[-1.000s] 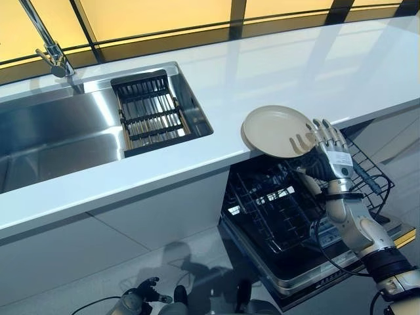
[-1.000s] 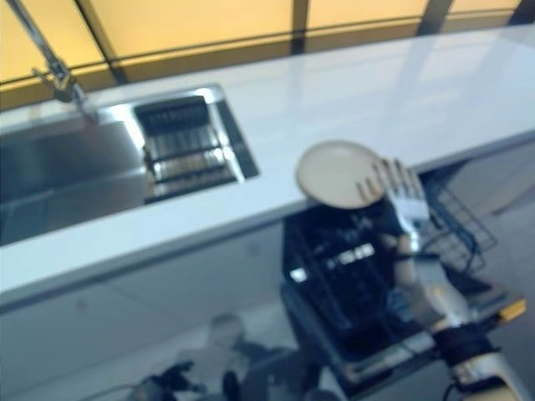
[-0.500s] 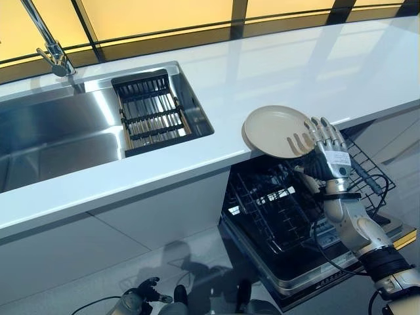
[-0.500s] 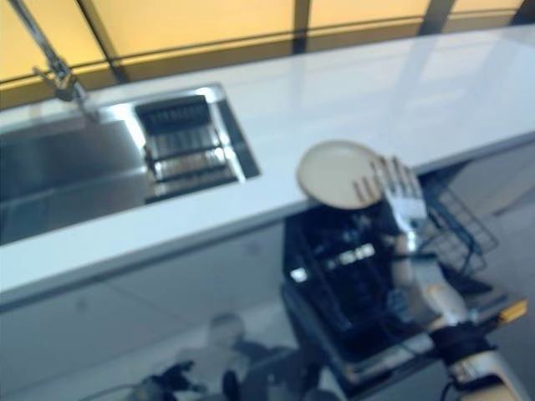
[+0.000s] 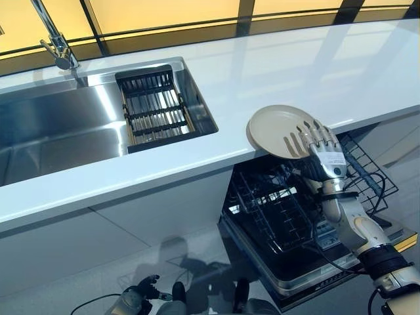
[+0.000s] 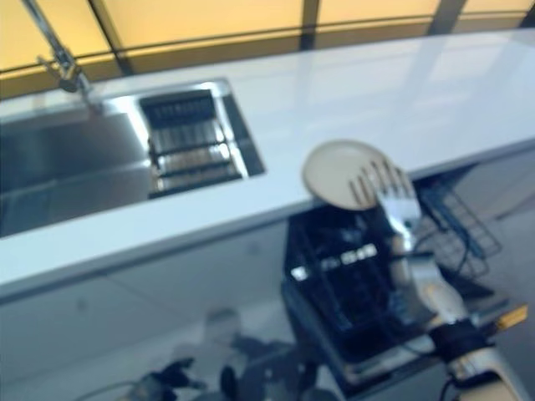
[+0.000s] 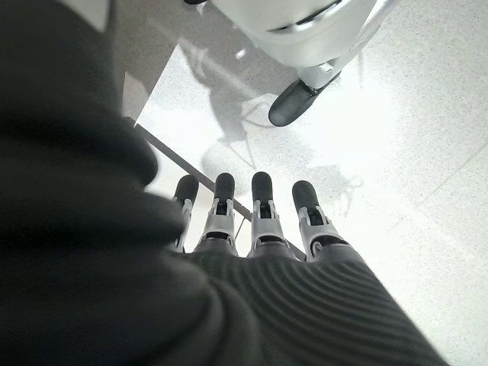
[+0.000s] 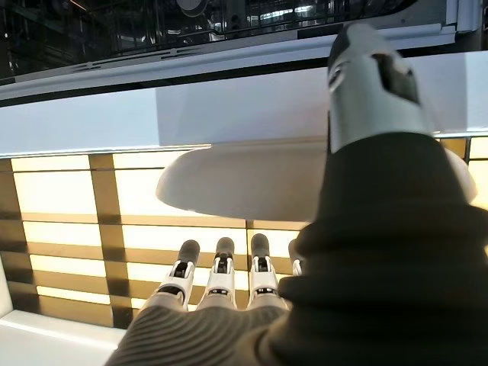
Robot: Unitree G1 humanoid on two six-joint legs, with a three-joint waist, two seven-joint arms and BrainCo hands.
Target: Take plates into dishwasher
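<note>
A round beige plate [image 5: 279, 128] lies at the front edge of the white counter [image 5: 295, 65], part of it overhanging the open dishwasher. My right hand [image 5: 321, 147] reaches up from below and is open at its near rim. Its fingers [image 8: 221, 267] lie across one face of the plate [image 8: 229, 183] and the thumb [image 8: 370, 84] across the other, not yet pinching it. Below, the dishwasher's black wire rack [image 5: 262, 203] is pulled out over the lowered door [image 5: 295, 275]. My left hand [image 5: 140, 293] hangs low by the floor, its fingers [image 7: 259, 221] straight and holding nothing.
A steel sink [image 5: 59, 131] is set into the counter at the left, with a black drainer basket [image 5: 154, 108] in its right end and a tap [image 5: 56, 39] behind. A second wire basket [image 5: 367, 177] juts out right of my hand.
The camera has shifted slightly. My right hand's fingers reach a little further over the plate than before; the plate stays at the counter edge.
</note>
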